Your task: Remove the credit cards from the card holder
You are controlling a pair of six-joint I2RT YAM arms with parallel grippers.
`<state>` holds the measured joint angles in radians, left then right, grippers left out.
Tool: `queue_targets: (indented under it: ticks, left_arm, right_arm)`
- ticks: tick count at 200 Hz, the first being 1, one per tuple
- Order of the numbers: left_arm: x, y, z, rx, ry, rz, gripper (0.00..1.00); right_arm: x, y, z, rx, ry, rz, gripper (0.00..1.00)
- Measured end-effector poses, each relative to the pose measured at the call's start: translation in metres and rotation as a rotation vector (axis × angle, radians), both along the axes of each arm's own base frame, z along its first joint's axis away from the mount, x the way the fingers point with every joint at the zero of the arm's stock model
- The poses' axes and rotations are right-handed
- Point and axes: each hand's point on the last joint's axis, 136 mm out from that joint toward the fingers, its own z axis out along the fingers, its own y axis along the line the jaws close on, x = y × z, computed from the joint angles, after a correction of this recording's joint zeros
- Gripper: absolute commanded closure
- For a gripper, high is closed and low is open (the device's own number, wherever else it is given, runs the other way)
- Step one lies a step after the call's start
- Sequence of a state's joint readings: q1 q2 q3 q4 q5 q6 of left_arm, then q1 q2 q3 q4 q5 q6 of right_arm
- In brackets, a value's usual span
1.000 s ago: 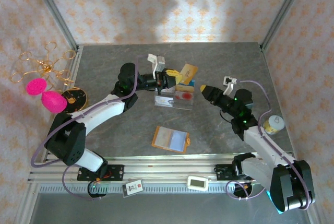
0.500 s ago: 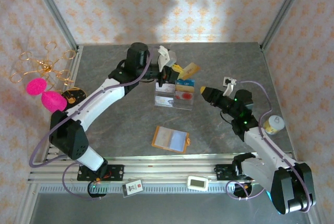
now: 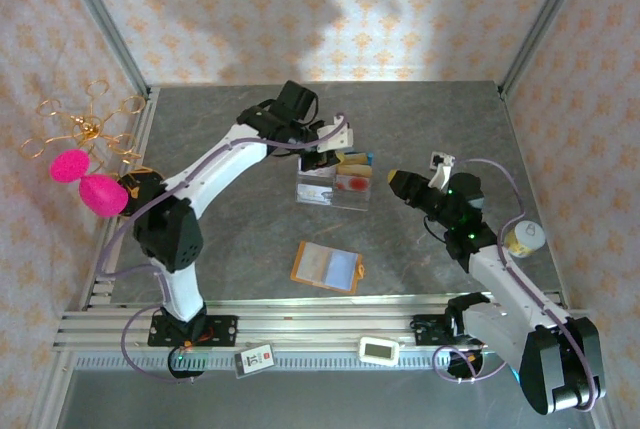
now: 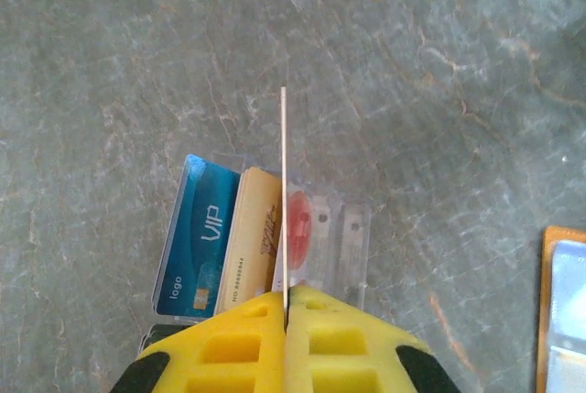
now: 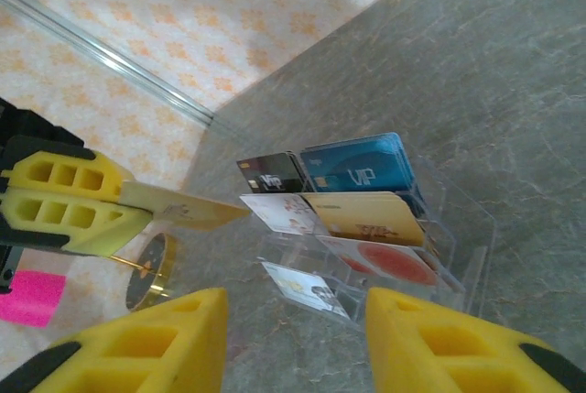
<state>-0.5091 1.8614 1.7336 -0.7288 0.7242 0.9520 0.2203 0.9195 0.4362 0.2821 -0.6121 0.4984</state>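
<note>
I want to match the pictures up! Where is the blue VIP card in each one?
Top external: blue VIP card at the clear tray's far side, mid-table.
Left wrist: lower left, leftmost in tray.
Right wrist: centre right.
Shared landmark: gold card beside it.

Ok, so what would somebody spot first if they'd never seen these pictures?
Probably the left arm's yellow jaws, shut on a thin pale-gold card held over the clear card tray in the middle of the table. After that, the orange card holder, lying open nearer the front edge, and the bright pink shapes off the table's left side.
</note>
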Motion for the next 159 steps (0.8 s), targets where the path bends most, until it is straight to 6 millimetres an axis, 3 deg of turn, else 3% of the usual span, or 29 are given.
queue_targets:
  ticks: [30, 78, 159]
  left_arm:
    - [0.014, -0.004, -0.024, 0.074, 0.012, -0.038, 1.0]
    - [0.019, -0.001, -0.055, 0.153, 0.046, -0.07, 1.0]
    - [0.018, -0.007, -0.055, 0.166, 0.013, -0.093, 1.0]
  right_arm:
    - [0.0, -0.004, -0.009, -0.027, 0.026, -0.021, 0.57]
    - [0.002, -0.009, -0.018, -0.059, 0.048, -0.044, 0.57]
    - [0.006, -0.01, -0.025, -0.083, 0.064, -0.048, 0.57]
